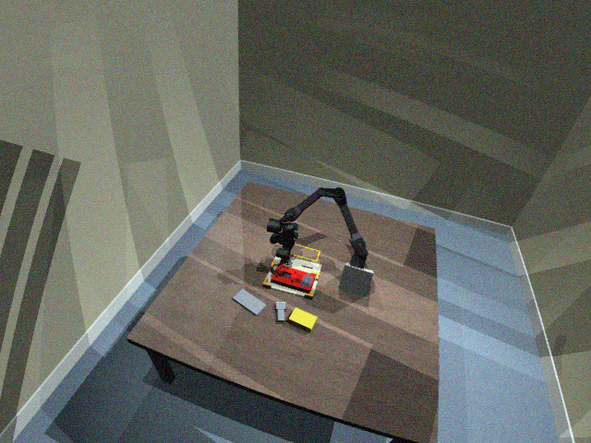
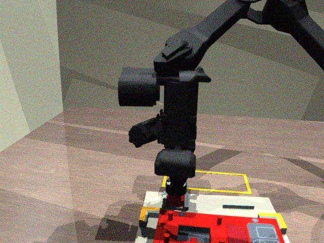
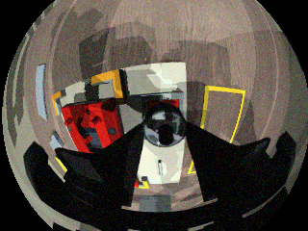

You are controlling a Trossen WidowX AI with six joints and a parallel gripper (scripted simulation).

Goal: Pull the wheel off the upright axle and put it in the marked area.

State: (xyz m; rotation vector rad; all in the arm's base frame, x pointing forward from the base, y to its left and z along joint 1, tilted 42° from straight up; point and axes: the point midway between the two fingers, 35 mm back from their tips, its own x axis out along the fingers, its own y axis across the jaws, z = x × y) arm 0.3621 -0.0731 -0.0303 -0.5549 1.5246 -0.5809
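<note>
The black wheel (image 2: pixel 175 189) (image 3: pixel 155 136) with a pale hub sits on the upright axle above a small red block (image 2: pixel 175 201) at the back left of the white board (image 2: pixel 206 200) (image 3: pixel 164 72). My gripper (image 2: pixel 177 184) (image 3: pixel 165 127) points down over it and is shut on the wheel, with one finger on each side in the wrist view. The fingers partly hide the axle. The marked area, a yellow outline (image 1: pixel 307 247) (image 2: pixel 222 191) (image 3: pixel 225 89), lies flat on the table just behind the board.
A red panel (image 1: pixel 292 277) (image 2: pixel 201 218) lies on the board close in front of the wheel, between orange and yellow corner brackets. A dark bar (image 2: pixel 238 206) is on the board to the right. A grey slab (image 1: pixel 248 302), a small grey piece (image 1: pixel 280 312) and a yellow block (image 1: pixel 303 318) lie in front.
</note>
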